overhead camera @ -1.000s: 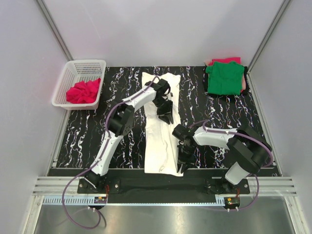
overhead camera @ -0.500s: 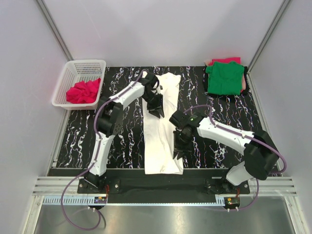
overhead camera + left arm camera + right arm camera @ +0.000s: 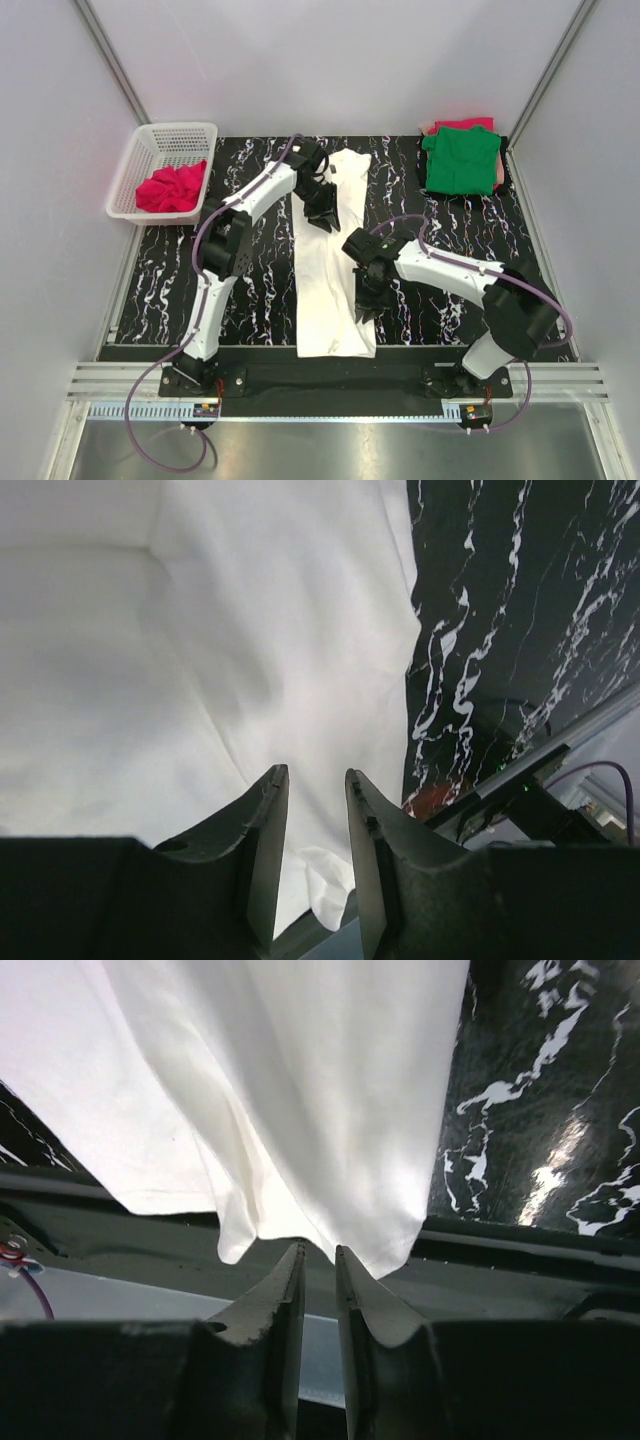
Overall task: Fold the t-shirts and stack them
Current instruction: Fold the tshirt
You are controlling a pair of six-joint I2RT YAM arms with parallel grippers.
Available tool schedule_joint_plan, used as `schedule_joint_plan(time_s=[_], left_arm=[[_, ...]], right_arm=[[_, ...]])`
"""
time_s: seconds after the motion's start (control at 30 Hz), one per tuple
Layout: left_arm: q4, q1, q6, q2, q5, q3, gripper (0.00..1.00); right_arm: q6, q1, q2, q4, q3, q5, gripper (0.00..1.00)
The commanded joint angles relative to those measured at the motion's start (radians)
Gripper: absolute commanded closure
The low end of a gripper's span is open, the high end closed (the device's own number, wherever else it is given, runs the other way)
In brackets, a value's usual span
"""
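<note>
White t-shirt lay folded into a long, narrow strip down the middle of the black marbled table, its hem at the near edge and its collar end toward the far edge. The right gripper hung over the shirt's near right part, just inside its right edge. In the right wrist view its jaws stood only a sliver apart with nothing between them. The rumpled hem showed beyond the fingertips, and whether they touched the cloth could not be told. Farther up the shirt, the left gripper was poised over the middle of its far half, fingers pointing down at the fabric. In the left wrist view its jaws were parted by a narrow gap and pinched nothing, and smooth white cloth with soft creases filled the space past them. The shirt's right edge ran against the dark tabletop there. Well to the right of the shirt's collar end, a green t-shirt sat folded on top of a pinkish-red t-shirt in the far corner. Only the rim of the lower one peeked out. Well to the left of the collar end, a white plastic basket held a crumpled pinkish-red cloth.
</note>
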Motion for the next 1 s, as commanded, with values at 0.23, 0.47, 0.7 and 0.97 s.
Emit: schedule_joint_plan(time_s=[0.23,0.47,0.7,0.97], left_arm=[[0.04,0.159,-0.06,-0.161,-0.214,0.111,0.57],[0.027,0.208,-0.06,-0.09,-0.172,0.134,0.57],[0.027,0.207,-0.065,-0.012,-0.15,0.197,0.58],[0.029,0.211,-0.06,0.074,-0.189,0.251,0.64]], right_arm=[[-0.274,-0.343,-0.014,0.039,0.355,0.159,0.71],[-0.44,-0.426,0.545,-0.2,1.014,0.133,0.73],[-0.392,-0.499,1.029,-0.434,1.803,0.065,1.0],[-0.319,-0.602,1.024,-0.169,1.641,-0.018,1.0]])
